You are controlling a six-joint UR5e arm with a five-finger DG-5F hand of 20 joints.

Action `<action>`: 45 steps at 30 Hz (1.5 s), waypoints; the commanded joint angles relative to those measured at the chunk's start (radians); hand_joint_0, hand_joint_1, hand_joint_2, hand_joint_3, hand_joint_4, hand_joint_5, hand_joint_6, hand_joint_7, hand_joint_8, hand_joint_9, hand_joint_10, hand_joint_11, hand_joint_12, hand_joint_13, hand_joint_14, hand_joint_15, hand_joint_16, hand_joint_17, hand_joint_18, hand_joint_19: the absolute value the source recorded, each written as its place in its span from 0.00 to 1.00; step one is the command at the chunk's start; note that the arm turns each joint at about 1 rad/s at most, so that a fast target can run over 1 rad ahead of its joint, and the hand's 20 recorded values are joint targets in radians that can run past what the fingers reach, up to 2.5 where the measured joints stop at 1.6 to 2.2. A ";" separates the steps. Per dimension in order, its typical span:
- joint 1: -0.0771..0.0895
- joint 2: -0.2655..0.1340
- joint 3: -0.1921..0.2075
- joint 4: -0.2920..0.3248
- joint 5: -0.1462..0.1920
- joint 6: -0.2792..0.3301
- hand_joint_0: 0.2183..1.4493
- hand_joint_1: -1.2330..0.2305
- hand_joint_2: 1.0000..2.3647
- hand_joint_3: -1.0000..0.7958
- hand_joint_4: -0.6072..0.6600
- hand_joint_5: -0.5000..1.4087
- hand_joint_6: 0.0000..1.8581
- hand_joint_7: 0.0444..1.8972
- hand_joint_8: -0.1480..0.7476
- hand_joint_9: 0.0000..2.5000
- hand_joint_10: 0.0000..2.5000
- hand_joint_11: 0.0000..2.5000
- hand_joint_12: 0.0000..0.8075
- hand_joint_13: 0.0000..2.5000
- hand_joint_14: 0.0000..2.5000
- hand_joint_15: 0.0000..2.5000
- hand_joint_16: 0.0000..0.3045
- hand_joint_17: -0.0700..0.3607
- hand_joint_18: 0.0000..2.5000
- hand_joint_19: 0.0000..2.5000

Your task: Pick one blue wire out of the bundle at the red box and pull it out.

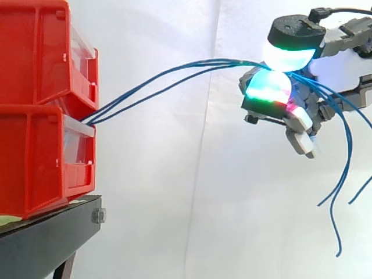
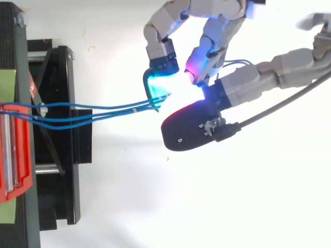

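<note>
Two red bins (image 1: 40,116) are stacked on a black stand (image 1: 52,238) at the left. Blue wires (image 1: 163,78) leave the gap between the bins and run up and to the right, bowed in a slack arc. My hand (image 1: 343,67) hovers well right of the bins and pinches the wires between two glowing fingertips (image 1: 289,55), one above and one below. From above, the wires (image 2: 103,111) run from the red bin (image 2: 13,155) into the cyan-lit fingertips (image 2: 158,85) of my hand (image 2: 243,85). All of the wires sit in the pinch.
Past the pinch, loose wire ends (image 1: 337,192) hang down in long curves below my hand. The black stand (image 2: 57,170) reaches out under the bins. A white curtain hangs behind, with open space between the bins and my hand.
</note>
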 commanded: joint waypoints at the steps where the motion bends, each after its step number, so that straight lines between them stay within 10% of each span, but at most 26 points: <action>1: 0.000 0.000 0.000 0.000 0.001 -0.001 0.35 0.23 0.01 0.46 0.56 0.20 0.50 0.65 0.61 0.43 0.00 0.24 0.55 0.43 0.01 0.18 0.18 0.45 0.40 0.20; 16: 0.000 0.000 0.000 0.000 0.001 0.001 0.43 0.22 0.01 0.33 0.55 0.16 0.52 0.55 0.53 0.35 0.00 0.22 0.52 0.40 0.01 0.16 0.18 0.45 0.38 0.17; 26: 0.000 0.000 0.000 0.000 0.000 0.001 0.24 0.47 0.00 0.28 0.63 0.18 0.49 0.59 0.60 0.40 0.00 0.22 0.57 0.41 0.01 0.18 0.21 0.49 0.39 0.23; 45: 0.000 0.000 0.000 0.002 -0.002 0.001 0.40 0.24 0.02 0.46 0.51 0.19 0.52 0.64 0.59 0.42 0.01 0.25 0.54 0.43 0.01 0.18 0.18 0.45 0.40 0.19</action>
